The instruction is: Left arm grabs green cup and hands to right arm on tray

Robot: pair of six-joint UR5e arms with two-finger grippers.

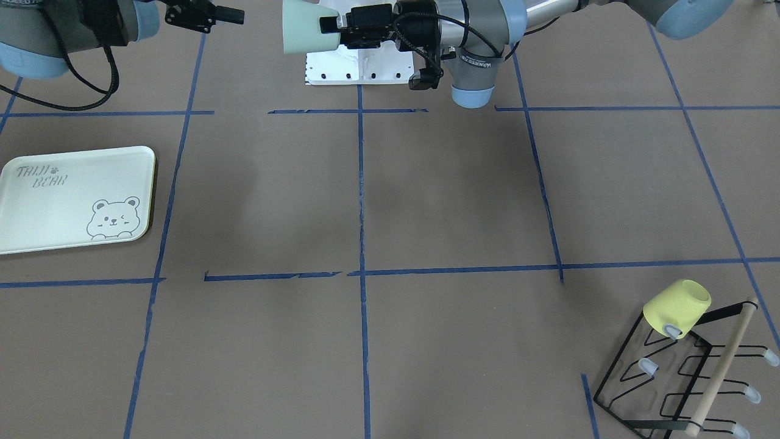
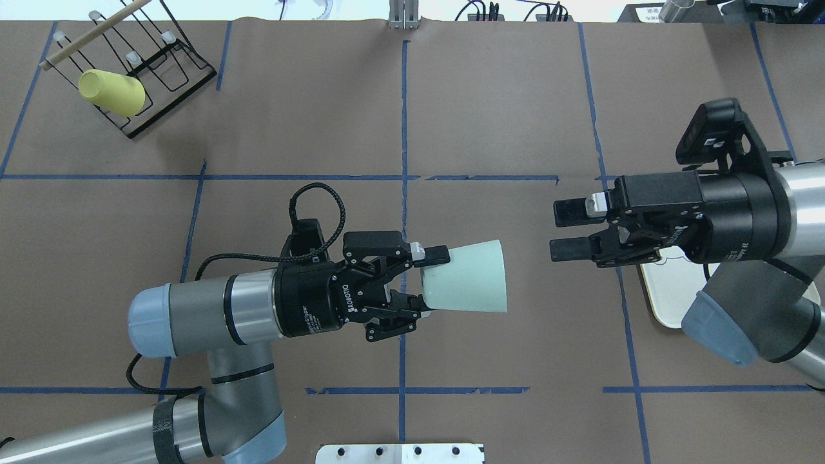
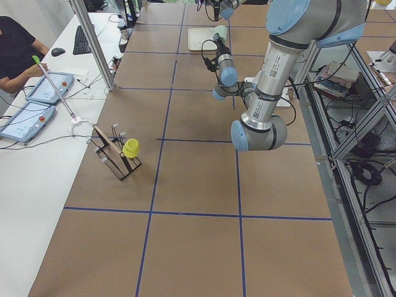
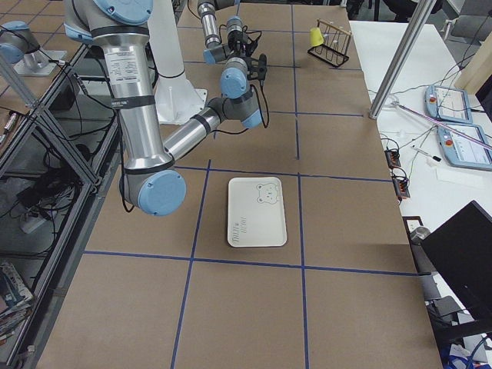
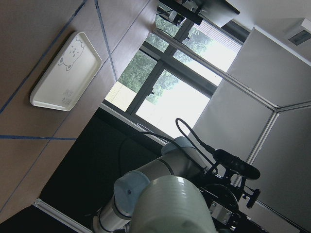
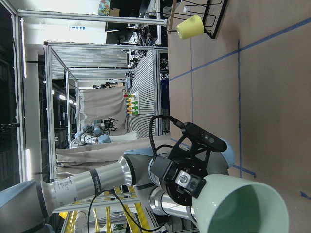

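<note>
My left gripper (image 2: 427,283) is shut on the base end of the pale green cup (image 2: 467,278). It holds the cup on its side above the table middle, mouth toward my right gripper (image 2: 555,232). The right gripper is open and empty, a short gap from the cup's rim. In the front view the cup (image 1: 308,27) and left gripper (image 1: 329,25) are at the top, with the right gripper (image 1: 234,15) to their left. The right wrist view looks into the cup's mouth (image 6: 243,204). The bear tray (image 1: 55,213) lies empty on the table, partly hidden under the right arm in the overhead view (image 2: 670,290).
A yellow cup (image 2: 111,92) hangs on a black wire rack (image 2: 161,58) at the table's far left corner; both also show in the front view, the cup (image 1: 676,308) on the rack (image 1: 688,378). A white base plate (image 1: 359,67) sits at the robot's side.
</note>
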